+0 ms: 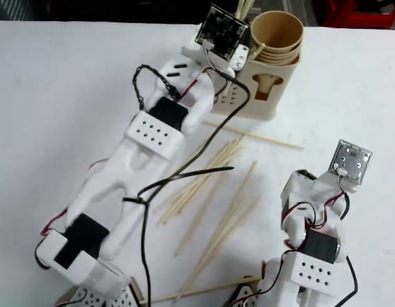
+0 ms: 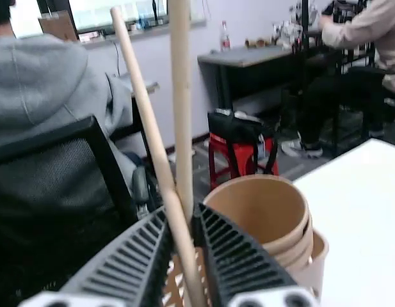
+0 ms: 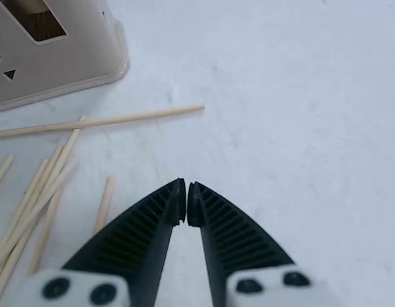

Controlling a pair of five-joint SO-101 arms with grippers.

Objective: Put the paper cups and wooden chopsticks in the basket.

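Note:
My left gripper point(image 2: 184, 220) is shut on two wooden chopsticks point(image 2: 180, 96), which stand upright above the beige basket point(image 1: 274, 105) at the far side of the table. Stacked paper cups point(image 1: 277, 32) sit in the basket's right compartment, and in the left wrist view the cups point(image 2: 261, 211) are just beside the gripper. The held chopsticks point(image 1: 244, 9) stick up past the basket's left side. Several loose chopsticks point(image 1: 210, 185) lie scattered on the white table between the arms. My right gripper point(image 3: 185, 192) hangs shut over bare table near the basket's corner point(image 3: 56, 57), with nothing in it.
One chopstick point(image 3: 101, 120) lies alone near the basket's front, and a bundle point(image 3: 31, 204) lies beside the right gripper. A black cable point(image 1: 184, 173) drapes from the left arm across the loose sticks. Another stick point(image 1: 203, 291) lies at the table's near edge.

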